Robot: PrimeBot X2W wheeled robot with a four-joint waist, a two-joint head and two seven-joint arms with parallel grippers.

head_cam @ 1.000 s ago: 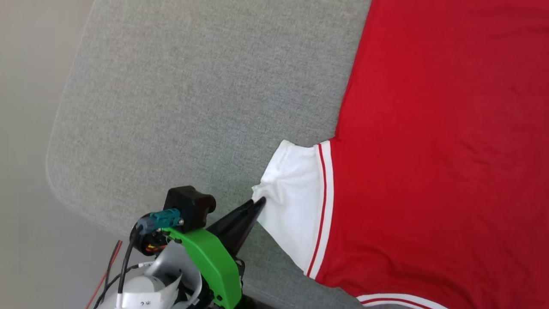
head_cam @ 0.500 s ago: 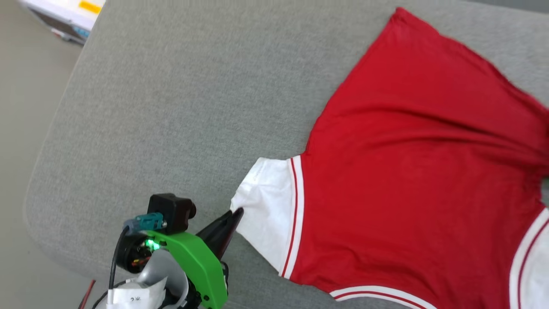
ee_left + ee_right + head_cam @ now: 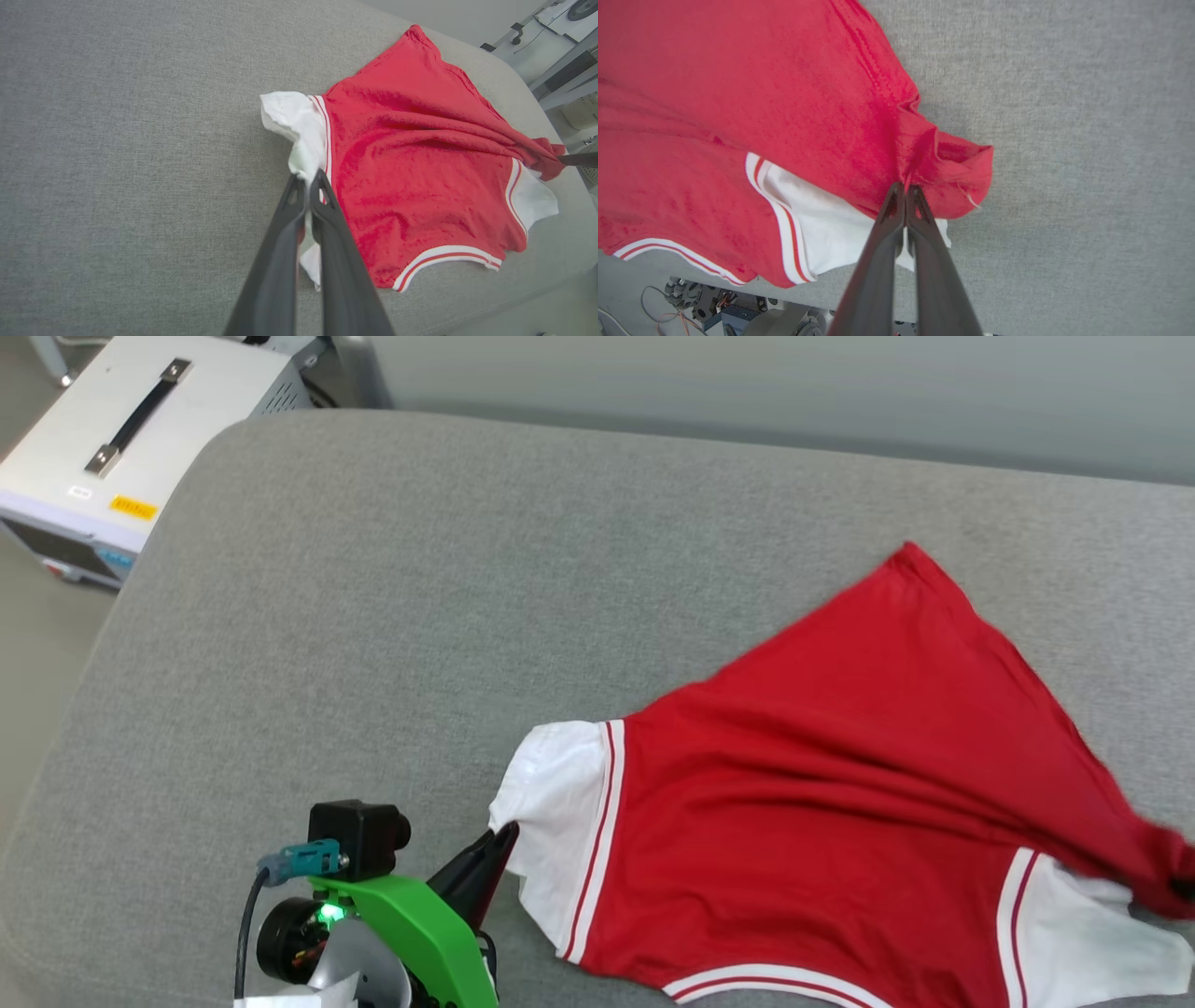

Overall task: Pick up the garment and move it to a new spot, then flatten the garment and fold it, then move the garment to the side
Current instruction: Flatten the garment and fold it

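The garment (image 3: 840, 803) lies spread on a grey cushion (image 3: 373, 616), plain red side up, with a white sleeve at each end and striped trim along its near edge. My left gripper (image 3: 504, 831) is shut on the left white sleeve (image 3: 294, 116), and in the left wrist view its fingertips (image 3: 308, 179) pinch the sleeve's edge. My right gripper (image 3: 905, 189) is shut on a bunched red corner of the garment (image 3: 738, 93), held over the right white sleeve (image 3: 822, 233). Its dark tip (image 3: 577, 159) shows at the right edge of the left wrist view.
A white box with a black handle (image 3: 121, 439) stands on the floor beyond the cushion's far left corner. The cushion's rounded left edge (image 3: 56, 775) drops to the floor. Metal frames (image 3: 556, 70) stand past the cushion's far end.
The head camera has tilted up, bringing the cushion's far edge and the white box into view. The red far-right corner of the garment now lies bunched by the right sleeve. Both grips are unchanged.
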